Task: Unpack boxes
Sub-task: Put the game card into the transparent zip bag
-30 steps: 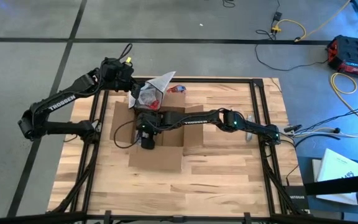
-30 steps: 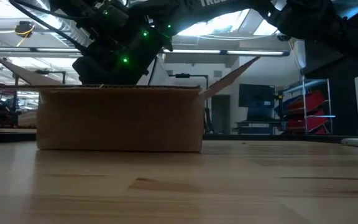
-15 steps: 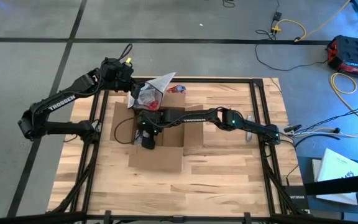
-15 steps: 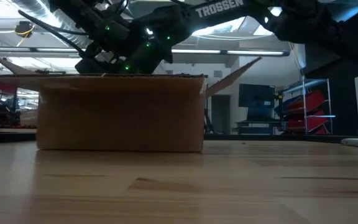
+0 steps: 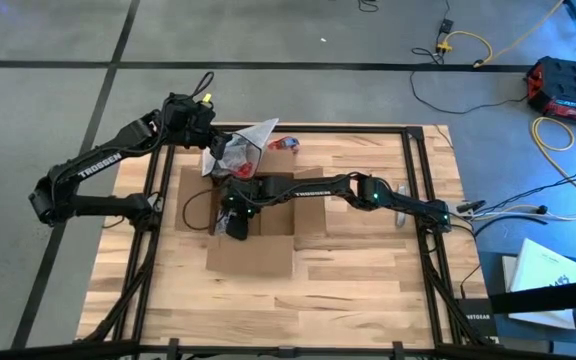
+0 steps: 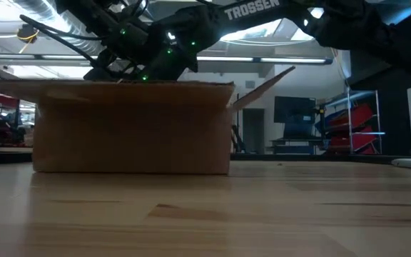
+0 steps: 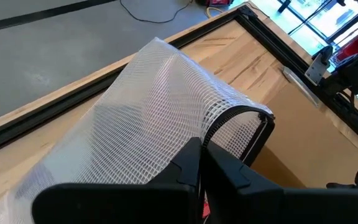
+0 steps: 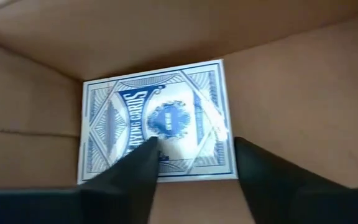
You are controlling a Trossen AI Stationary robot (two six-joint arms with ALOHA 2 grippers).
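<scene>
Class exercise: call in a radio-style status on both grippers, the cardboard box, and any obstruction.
Right gripper down inside cardboard box, fingers apart over blue playing-card pack. Left gripper shut on clear mesh bag at table's far edge. No obstruction visible in box.

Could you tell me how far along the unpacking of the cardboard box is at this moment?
Done: the box lies open, flaps spread, and a mesh plastic bag is clamped in the left gripper at the table's far edge, beside a small red-and-blue object. In hand: the right gripper reaches inside the box, its jaws on either side of a blue card pack. Left: gripping the pack and lifting it out.
</scene>
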